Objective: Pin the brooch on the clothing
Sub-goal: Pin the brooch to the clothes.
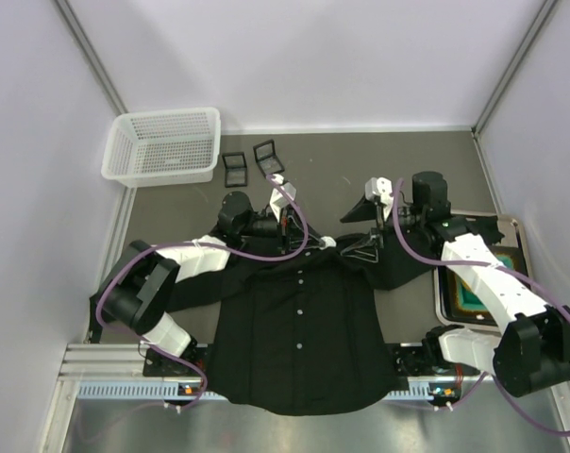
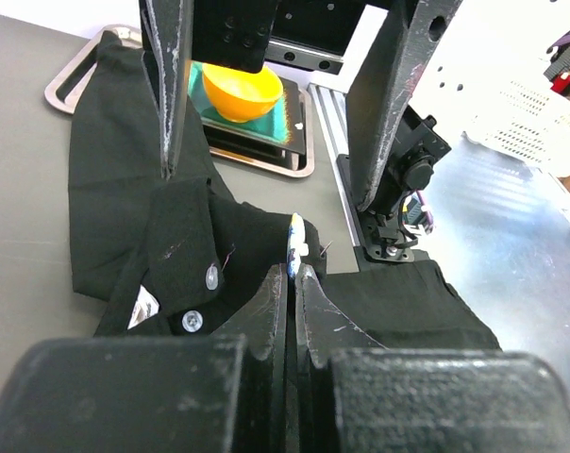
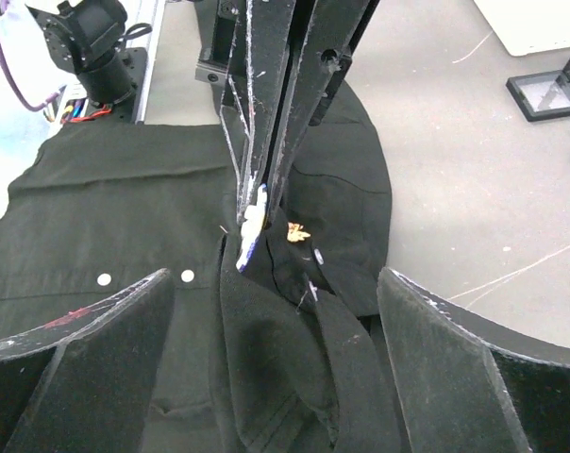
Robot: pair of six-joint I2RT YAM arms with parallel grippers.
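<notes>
The black button-up shirt (image 1: 299, 330) lies flat on the table with its collar toward the far side. My left gripper (image 1: 304, 243) is over the collar and is shut on a small white-and-blue brooch (image 2: 295, 247), held edge-on at the collar's edge. In the right wrist view the brooch (image 3: 252, 226) hangs from the left fingers (image 3: 257, 113), touching the fabric. My right gripper (image 1: 360, 247) is open, and its fingers (image 3: 106, 330) straddle the raised collar fold (image 3: 285, 349) without gripping it. White buttons (image 2: 210, 275) show on the shirt front.
A white mesh basket (image 1: 162, 146) stands at the far left. Two small black boxes (image 1: 236, 168) sit behind the arms. A metal tray (image 1: 445, 293) at the right holds a green mat and an orange bowl (image 2: 243, 90). One sleeve drapes onto the tray.
</notes>
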